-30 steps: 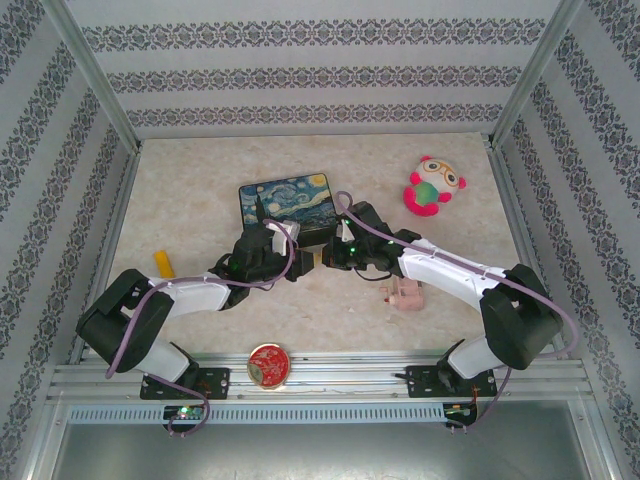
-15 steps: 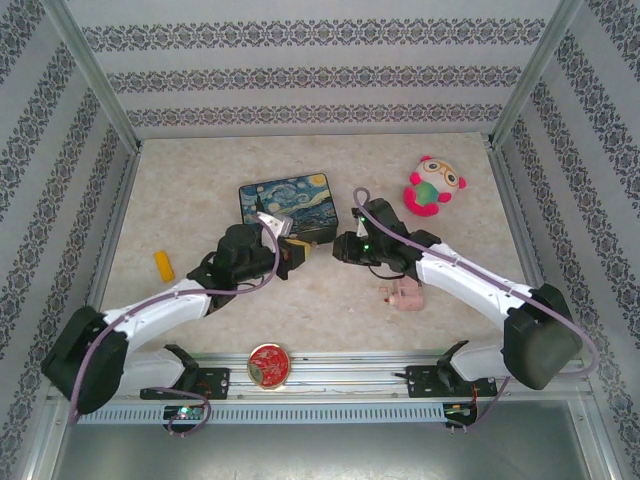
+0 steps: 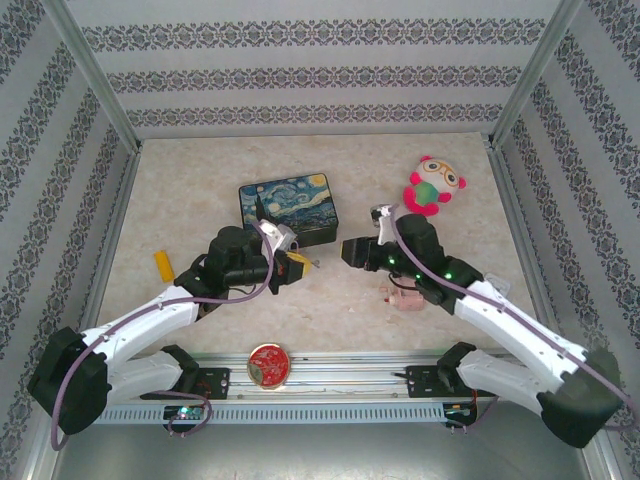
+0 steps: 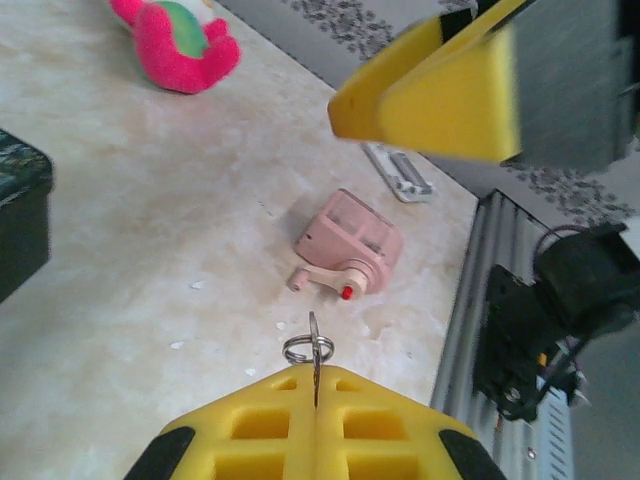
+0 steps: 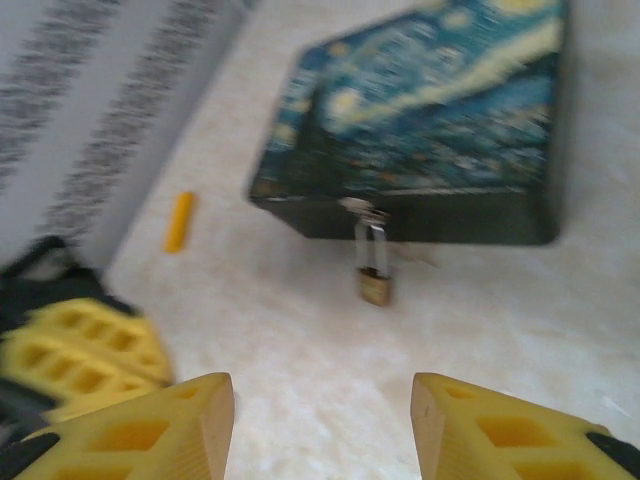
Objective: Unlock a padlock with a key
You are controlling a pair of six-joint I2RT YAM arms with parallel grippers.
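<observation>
Since a second ago your arms have drawn apart: the left gripper (image 3: 297, 262) has backed toward lower left, fingers still clamped on the key (image 4: 314, 365), the right gripper (image 5: 320, 392) has swung right and spread its fingers, and the padlock (image 5: 375, 286) hangs from the front of the Starry Night box (image 5: 430, 120), mid-frame

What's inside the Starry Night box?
Hidden: the Starry Night box is shut, its lid covering whatever it holds. Outside, the padlock hangs from its front hasp.
</observation>
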